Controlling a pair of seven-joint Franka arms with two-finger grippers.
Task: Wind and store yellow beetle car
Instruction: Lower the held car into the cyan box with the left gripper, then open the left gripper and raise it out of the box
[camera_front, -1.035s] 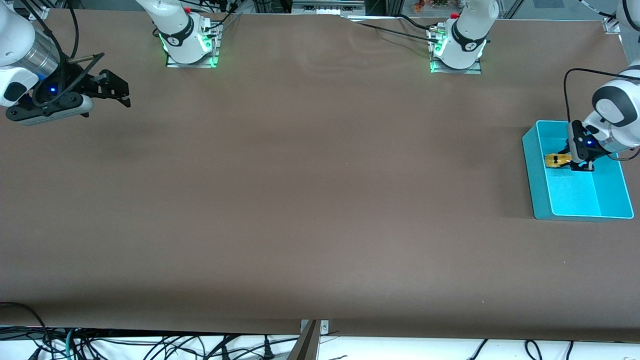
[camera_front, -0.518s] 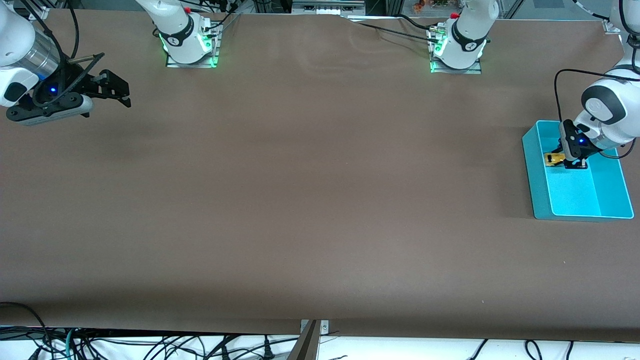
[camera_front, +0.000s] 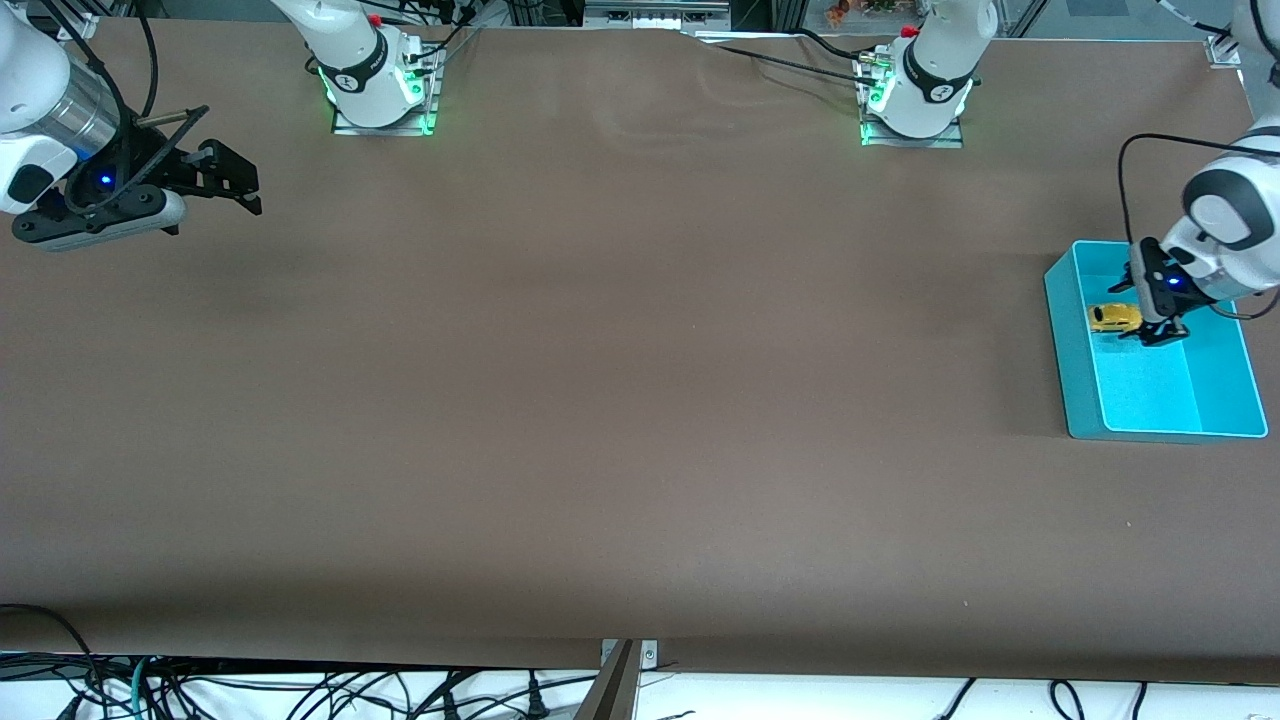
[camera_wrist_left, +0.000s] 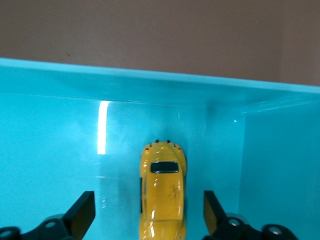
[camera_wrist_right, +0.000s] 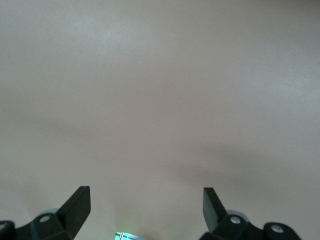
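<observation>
The yellow beetle car (camera_front: 1113, 318) rests on its wheels on the floor of a teal bin (camera_front: 1068, 340), close to the bin wall that faces the right arm's end. My left gripper (camera_front: 1138, 312) is down inside the bin and stands open. In the left wrist view the yellow beetle car (camera_wrist_left: 162, 192) sits between the two black fingers with a gap on each side, the left gripper (camera_wrist_left: 147, 204) touching nothing, and the bin wall (camera_wrist_left: 150, 95) rises just past the car. My right gripper (camera_front: 245, 188) waits open and empty above the table at the right arm's end, and the right wrist view shows that gripper (camera_wrist_right: 145, 200) over bare table.
The brown table top (camera_front: 640, 380) stretches between the arms. Both arm bases (camera_front: 380, 80) (camera_front: 915, 90) stand at the edge farthest from the front camera. Cables hang below the near edge (camera_front: 300, 690).
The left gripper has opened and let go of the yellow car, which now sits on the bin floor. The right arm has not moved.
</observation>
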